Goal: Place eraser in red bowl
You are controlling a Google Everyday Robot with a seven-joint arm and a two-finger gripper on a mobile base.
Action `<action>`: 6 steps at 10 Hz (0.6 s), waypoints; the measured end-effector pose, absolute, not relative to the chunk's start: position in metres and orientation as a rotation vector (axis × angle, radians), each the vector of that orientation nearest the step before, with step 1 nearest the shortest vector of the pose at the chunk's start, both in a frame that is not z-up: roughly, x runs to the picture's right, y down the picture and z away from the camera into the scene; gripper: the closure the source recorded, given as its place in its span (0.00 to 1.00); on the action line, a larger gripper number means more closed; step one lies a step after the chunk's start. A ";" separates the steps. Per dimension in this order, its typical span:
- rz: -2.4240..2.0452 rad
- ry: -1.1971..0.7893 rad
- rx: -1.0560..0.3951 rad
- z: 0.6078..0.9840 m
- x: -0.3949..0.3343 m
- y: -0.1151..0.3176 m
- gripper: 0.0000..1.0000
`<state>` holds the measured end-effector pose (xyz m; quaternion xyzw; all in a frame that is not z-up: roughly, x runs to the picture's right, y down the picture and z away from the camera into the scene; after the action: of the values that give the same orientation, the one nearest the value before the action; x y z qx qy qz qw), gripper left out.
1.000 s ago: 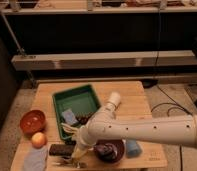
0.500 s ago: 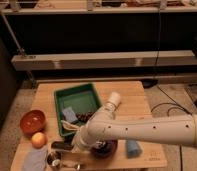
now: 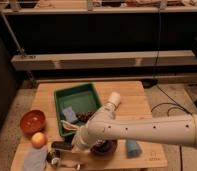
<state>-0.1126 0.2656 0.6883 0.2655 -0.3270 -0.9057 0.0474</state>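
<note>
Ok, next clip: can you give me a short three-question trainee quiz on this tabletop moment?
1. True or false: the eraser already lies in the red bowl.
2. Where is the claw? A) over the green tray; B) down beside the eraser; C) above the red bowl.
3. Fill in: the round fruit sits right next to the ____ bowl.
Key: 1 false; 2 B; 3 red.
</note>
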 end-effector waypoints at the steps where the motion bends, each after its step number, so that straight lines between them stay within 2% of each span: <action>1: -2.762 -0.998 0.810 0.688 -0.113 0.266 1.00; 6: -2.747 -0.976 0.830 0.686 -0.112 0.256 1.00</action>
<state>-0.1120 0.2556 0.6861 0.2734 -0.3215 -0.9049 0.0553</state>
